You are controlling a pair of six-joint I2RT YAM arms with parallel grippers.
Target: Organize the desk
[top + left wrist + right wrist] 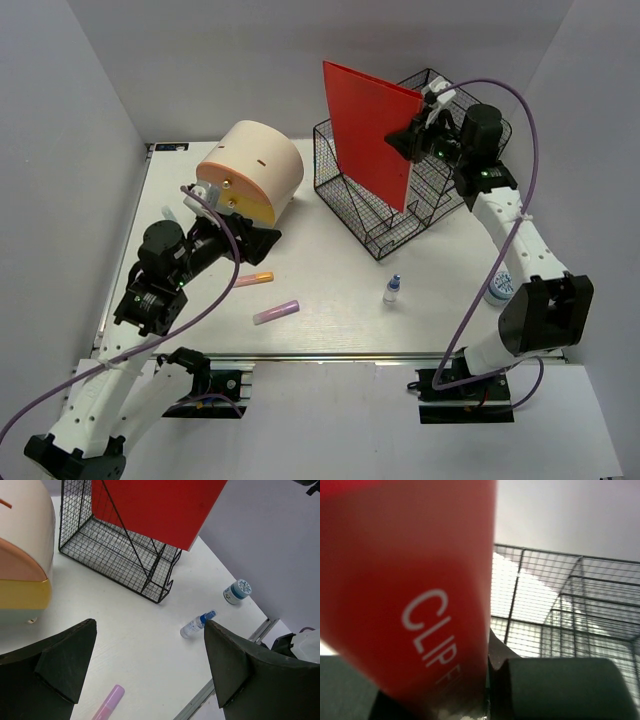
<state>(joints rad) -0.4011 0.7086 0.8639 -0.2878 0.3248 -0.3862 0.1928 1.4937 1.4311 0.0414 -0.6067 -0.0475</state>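
Observation:
The white desk (330, 300) holds loose items. My right gripper (408, 140) is shut on a red clip folder (368, 130) and holds it upright over the black wire file rack (395, 215). The folder fills the right wrist view (405, 590), with the rack (560, 615) behind. My left gripper (250, 240) is open and empty, well above the desk beside the cream round box (255, 170). In the left wrist view its fingers (60, 665) frame the desk. A pink marker (276, 312), an orange-capped marker (252, 280) and a small blue-capped bottle (392, 290) lie in front.
A blue-and-white round jar (499, 288) stands by the right arm and also shows in the left wrist view (236, 591). A metal rail (330, 357) runs along the near edge. Grey walls close in on three sides.

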